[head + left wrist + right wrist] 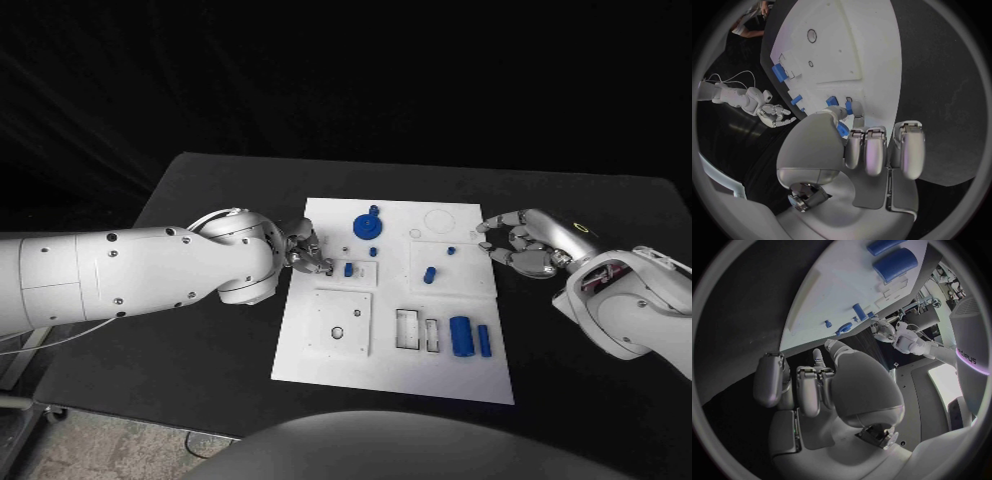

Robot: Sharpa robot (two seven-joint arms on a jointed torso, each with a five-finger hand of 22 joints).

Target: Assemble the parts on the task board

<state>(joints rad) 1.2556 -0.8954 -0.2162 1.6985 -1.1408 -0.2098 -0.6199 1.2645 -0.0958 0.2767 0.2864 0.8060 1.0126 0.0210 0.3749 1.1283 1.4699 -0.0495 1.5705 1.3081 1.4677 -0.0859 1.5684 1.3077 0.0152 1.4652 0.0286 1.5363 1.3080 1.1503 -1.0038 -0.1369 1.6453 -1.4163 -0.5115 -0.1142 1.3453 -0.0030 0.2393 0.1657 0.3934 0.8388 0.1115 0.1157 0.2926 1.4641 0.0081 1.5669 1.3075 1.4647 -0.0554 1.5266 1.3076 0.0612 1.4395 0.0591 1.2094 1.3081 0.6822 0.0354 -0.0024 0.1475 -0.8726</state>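
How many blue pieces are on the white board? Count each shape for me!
Big blue round disc: 1
Fat blue cylinder: 1
Thin blue bar: 1
Small blue pegs: 5
Total: 8

Black table (202,340); black curtain backdrop (346,70) behind; grey speckled floor (101,445) at near-left corner.

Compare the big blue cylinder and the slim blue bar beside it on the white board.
The big blue cylinder is thick and rounded; the slim blue bar is much narrower. The cylinder lies nearer the board's rectangular slots, the bar nearer the right edge. Both are blue, lie lengthwise side by side, untouched.
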